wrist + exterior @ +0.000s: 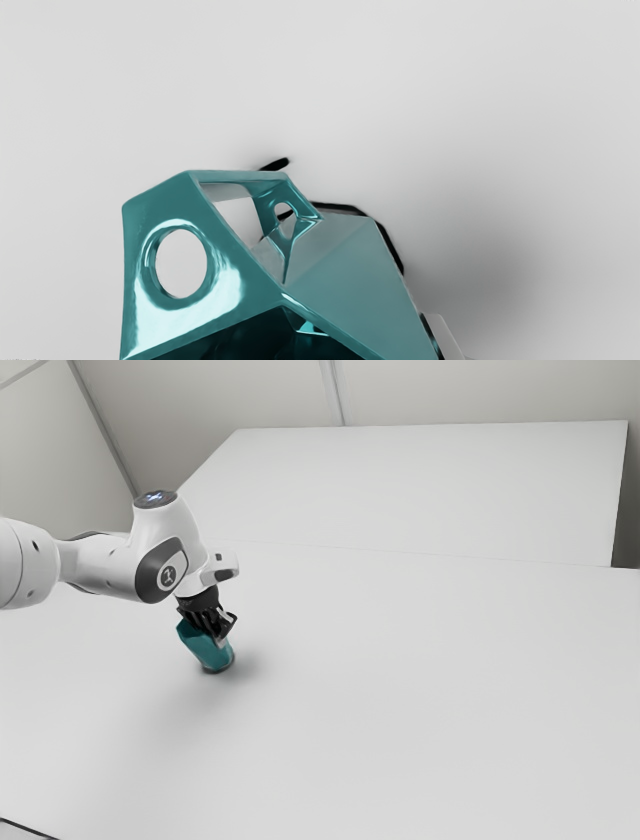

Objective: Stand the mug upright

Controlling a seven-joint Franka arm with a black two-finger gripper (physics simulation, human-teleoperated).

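Observation:
The gripper [213,626] is low over the table at the exterior view's left, shut on the teal mug [207,650]. The mug leans, its dark-edged lower end toward the table and its other end up beside the gripper. In the wrist view the faceted, glossy mug [350,270] has a round hole in one face and an angular opening next to it. Part of the gripper [442,335] lies against the mug's side there; the mug hides the rest. Whether its lower edge touches the table I cannot tell.
A wide white table [420,700] lies under the arm, with another pale surface [420,490] behind it and walls beyond. A thin dark line [25,828] crosses the exterior view's lower left corner.

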